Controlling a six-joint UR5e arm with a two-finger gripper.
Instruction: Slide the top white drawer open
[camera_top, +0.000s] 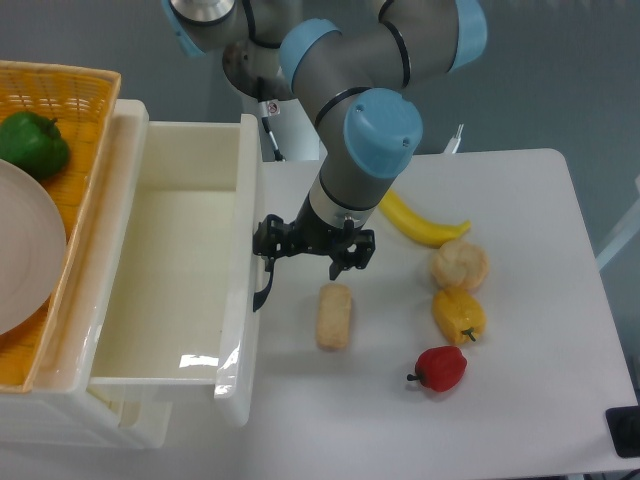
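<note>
The top white drawer (175, 265) stands pulled well out of the cabinet toward the right, and its deep tray shows empty. Its front panel (243, 300) carries a black curved handle (264, 288). My gripper (315, 248) hangs just right of that panel, its fingers spread wide and open. One finger (268, 238) sits at the top of the handle, touching or hooked on it. The other finger (362, 250) is over bare table. The lower drawer is mostly hidden under the top one.
A yellow wicker basket (85, 150) with a green pepper (32, 143) and a plate (25, 260) sits on the cabinet. On the table lie a long bread roll (334, 315), banana (415, 220), round bun (460, 265), yellow pepper (458, 315) and red pepper (440, 368).
</note>
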